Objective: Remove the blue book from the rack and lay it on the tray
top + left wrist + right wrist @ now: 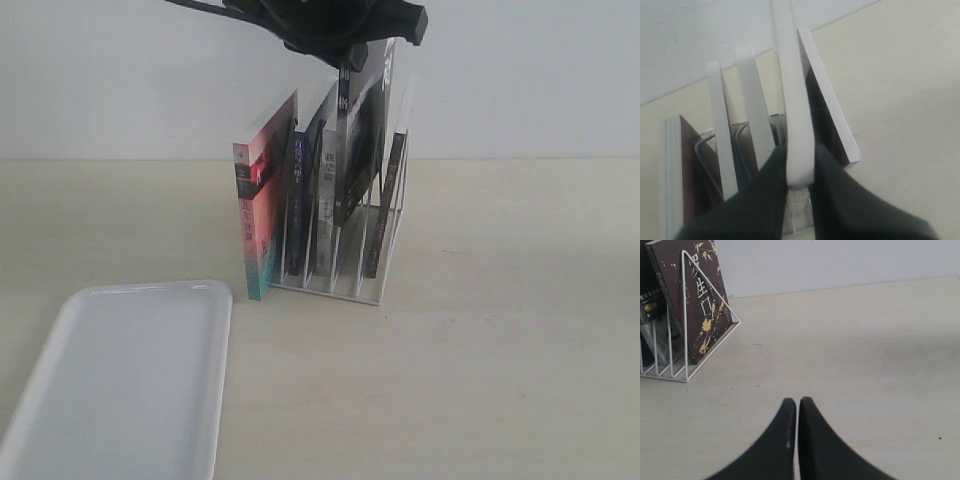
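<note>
The white wire rack (340, 285) stands mid-table with several upright books. The blue book (300, 190), with its narrow blue spine and white title, sits in a slot near the rack's left end. My left gripper (350, 45) comes down from above and is shut on a different book, a taller dark-spined one (360, 140) two slots to the right, which sits higher than the others and tilted. In the left wrist view the left gripper (799, 150) clamps that book's white edge (792, 75). The white tray (130, 380) lies at the front left. My right gripper (797, 401) hovers shut over bare table.
A thick pink-and-teal book (262, 210) stands at the rack's left end. A brown book with gold lettering (695, 300) leans in the right end. A grey-spined book (326, 190) stands between the blue book and the gripped one. A plain wall runs behind the table.
</note>
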Controlling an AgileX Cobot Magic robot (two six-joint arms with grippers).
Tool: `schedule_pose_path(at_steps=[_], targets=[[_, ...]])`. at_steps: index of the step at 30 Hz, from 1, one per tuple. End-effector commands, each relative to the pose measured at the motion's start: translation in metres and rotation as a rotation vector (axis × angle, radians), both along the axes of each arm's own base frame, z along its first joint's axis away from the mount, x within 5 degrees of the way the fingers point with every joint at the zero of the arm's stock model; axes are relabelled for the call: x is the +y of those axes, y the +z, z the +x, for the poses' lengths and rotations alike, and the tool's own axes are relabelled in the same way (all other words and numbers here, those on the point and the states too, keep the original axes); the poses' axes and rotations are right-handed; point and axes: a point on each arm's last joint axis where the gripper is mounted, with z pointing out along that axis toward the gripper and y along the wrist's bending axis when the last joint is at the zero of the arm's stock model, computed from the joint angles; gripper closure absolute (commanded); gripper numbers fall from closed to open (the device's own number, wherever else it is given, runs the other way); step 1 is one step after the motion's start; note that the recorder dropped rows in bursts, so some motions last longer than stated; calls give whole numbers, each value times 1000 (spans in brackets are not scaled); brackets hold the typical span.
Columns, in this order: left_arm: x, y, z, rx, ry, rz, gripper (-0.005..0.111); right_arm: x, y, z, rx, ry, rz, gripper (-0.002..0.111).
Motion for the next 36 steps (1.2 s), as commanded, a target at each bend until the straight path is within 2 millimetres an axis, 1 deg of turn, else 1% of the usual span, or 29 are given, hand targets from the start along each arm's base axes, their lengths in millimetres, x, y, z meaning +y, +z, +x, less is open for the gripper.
schedule_pose_path(at_steps=[1,9,23,36], targets=[[3,15,-3,-45,1,-22,103,0,2,0,-20,1,-8,107],[3,19,-5,-47,-3,-22,103,0,2,0,-20,1,-8,107],[4,19,-5,-46,-2,-13,103,0,2,0,-20,1,-8,107],[9,32,-11,-64,-3,-37,103,0,2,0,-20,1,-8,107]])
